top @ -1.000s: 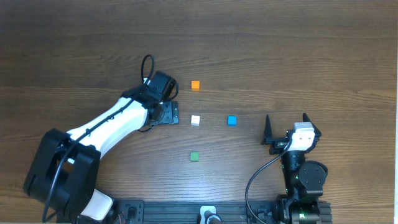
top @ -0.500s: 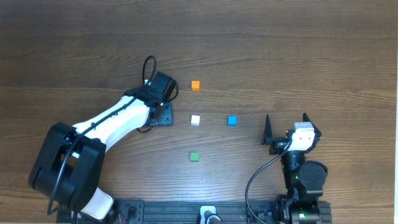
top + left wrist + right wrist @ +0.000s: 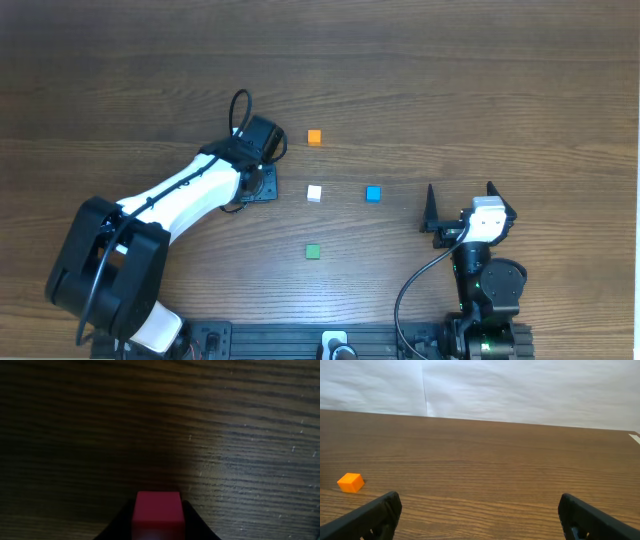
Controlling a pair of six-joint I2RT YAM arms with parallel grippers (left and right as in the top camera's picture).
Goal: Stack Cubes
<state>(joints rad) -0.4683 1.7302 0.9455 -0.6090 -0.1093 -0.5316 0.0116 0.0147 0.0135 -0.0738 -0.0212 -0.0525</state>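
A red cube (image 3: 157, 510) is clamped between the fingers of my left gripper (image 3: 157, 527), low over the dark wood table. From above, the left gripper (image 3: 264, 185) sits just left of a white cube (image 3: 314, 193). Around it lie an orange cube (image 3: 314, 137) farther back, a blue cube (image 3: 373, 193) to the right and a green cube (image 3: 312, 252) nearer the front. My right gripper (image 3: 461, 195) stands open near its base, right of the blue cube, holding nothing. The right wrist view shows the orange cube (image 3: 350, 482) far off.
The wooden table (image 3: 480, 90) stretches wide to the back and right. A white wall (image 3: 520, 390) rises behind the table's far edge. The left arm's white link (image 3: 170, 200) slants across the table's left part.
The left gripper with the red cube has come down very slightly, without shifting sideways. The right arm has not moved.
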